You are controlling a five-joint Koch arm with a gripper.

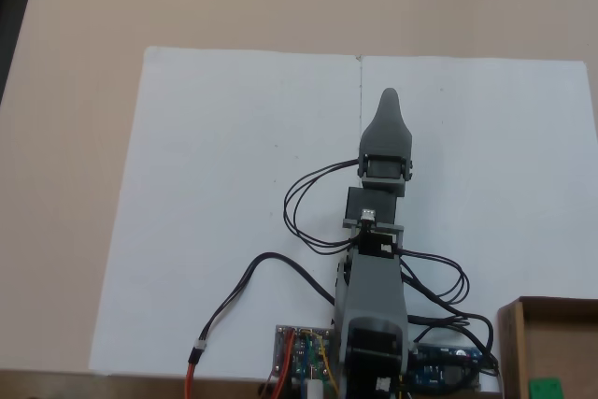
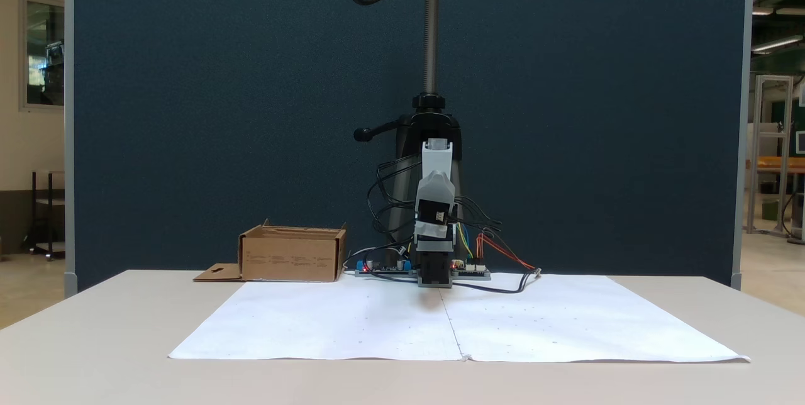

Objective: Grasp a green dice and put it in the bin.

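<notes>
Inside the bin (image 1: 512, 343) at frame corner, green dice (image 1: 544, 388), hand (image 1: 389, 100) over bare paper (image 1: 215, 184), grip state unclear

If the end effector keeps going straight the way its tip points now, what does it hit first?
Probably nothing: the end effector points along the paper sheets, and the way ahead looks free to their far edge. Its height above them is unclear.

Two white paper sheets (image 1: 252, 212) lie edge to edge on a beige surface (image 1: 75, 184), their seam running down the middle. Behind them stands a dark blue partition (image 2: 220, 109), with a black stand (image 2: 430, 78) rising before it. Circuit boards (image 1: 304, 357) with coloured wires (image 2: 503, 254) sit at the sheets' edge.
</notes>
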